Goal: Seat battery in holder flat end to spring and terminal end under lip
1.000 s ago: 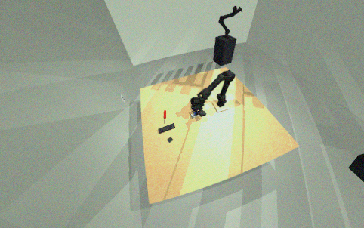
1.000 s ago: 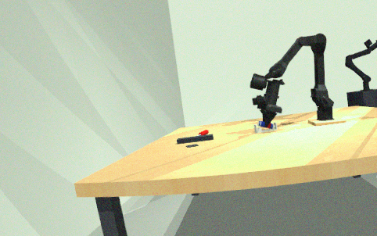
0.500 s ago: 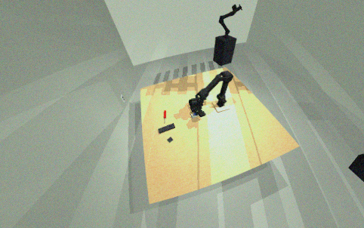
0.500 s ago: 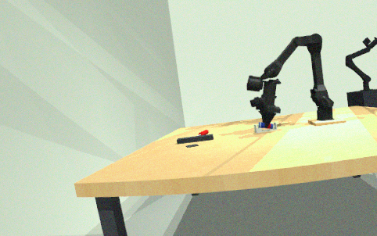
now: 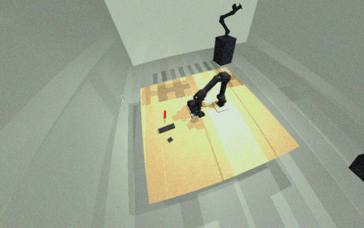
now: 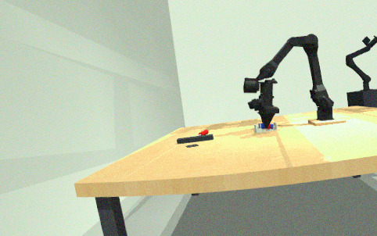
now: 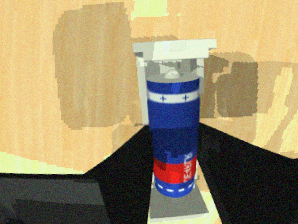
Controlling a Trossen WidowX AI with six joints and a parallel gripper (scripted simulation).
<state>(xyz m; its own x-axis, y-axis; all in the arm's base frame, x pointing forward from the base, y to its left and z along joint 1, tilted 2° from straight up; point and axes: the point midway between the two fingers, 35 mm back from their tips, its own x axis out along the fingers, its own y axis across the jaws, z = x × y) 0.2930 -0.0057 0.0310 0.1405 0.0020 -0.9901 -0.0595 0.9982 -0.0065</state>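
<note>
- Wrist view: my gripper is clamped narrow on the battery, dark fingers pressing its blue middle from both sides.
- Battery lies lengthwise in the pale holder, its grey end close to the far wall.
- Exterior view: I'm pointing straight down over the holder on the table.
- Off to the side, a red screwdriver lies just beside a black bar.
</note>
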